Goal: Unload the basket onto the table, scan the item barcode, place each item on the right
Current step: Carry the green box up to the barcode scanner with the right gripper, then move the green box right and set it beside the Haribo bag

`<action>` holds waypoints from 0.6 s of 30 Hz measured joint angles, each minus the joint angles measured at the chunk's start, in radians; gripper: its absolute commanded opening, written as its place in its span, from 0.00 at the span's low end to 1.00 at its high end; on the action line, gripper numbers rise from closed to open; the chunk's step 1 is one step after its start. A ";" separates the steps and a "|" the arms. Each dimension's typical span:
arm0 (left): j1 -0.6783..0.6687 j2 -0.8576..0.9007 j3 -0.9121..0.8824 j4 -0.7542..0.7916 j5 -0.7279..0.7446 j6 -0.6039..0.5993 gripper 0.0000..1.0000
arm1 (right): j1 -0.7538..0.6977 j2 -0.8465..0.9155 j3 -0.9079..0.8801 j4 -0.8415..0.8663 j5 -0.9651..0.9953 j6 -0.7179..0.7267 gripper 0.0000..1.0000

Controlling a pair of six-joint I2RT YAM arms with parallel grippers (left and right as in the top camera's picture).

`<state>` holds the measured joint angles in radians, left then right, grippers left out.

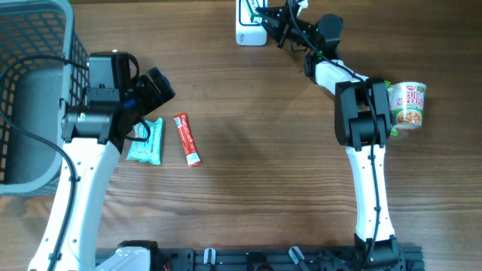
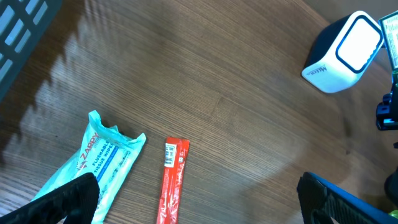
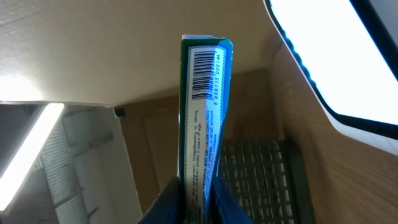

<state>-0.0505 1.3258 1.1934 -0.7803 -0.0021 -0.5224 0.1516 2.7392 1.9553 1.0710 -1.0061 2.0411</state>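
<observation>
- The right gripper [image 3: 198,198] has its jaws pinched on the lower end of a thin green packet [image 3: 204,134], which stands upright in the middle of the right wrist view.
- The packet is seen edge-on as a narrow flat strip. It has a green border, a white panel and blue small print running lengthwise.
- A black-and-white barcode [image 3: 207,70] sits at the packet's top end, with a row of digits along its right side.
- The packet's right edge is lit bluish. The scanner's [image 3: 348,68] bright white window fills the upper right of that view, close beside the packet.
- In the overhead view the right gripper sits at the top centre of the frame, just beside the white scanner. The packet itself is hard to make out there.
- The left gripper [image 1: 153,102], at the left of the overhead frame, has its jaws spread wide and holds nothing.
- A teal wipes pack [image 2: 93,168] and a red stick pack [image 2: 173,180] lie on the wooden desk [image 1: 256,173], near each other but apart.
- A cup of noodles [image 1: 409,105] lies at the right of the frame and a grey basket [image 1: 38,38] sits at the upper left.
</observation>
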 measured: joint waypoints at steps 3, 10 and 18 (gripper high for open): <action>0.000 0.000 0.000 0.000 0.000 0.000 1.00 | 0.000 -0.006 0.000 -0.029 -0.014 -0.026 0.13; 0.000 0.000 0.000 0.000 0.000 0.000 1.00 | 0.000 -0.150 0.003 -0.397 -0.063 -0.267 0.13; 0.000 0.000 0.000 0.000 0.000 0.000 1.00 | -0.003 -0.413 0.014 -1.050 -0.062 -0.801 0.11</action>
<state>-0.0505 1.3258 1.1934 -0.7799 -0.0021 -0.5224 0.1490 2.3260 1.9690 0.0212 -1.0683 1.2400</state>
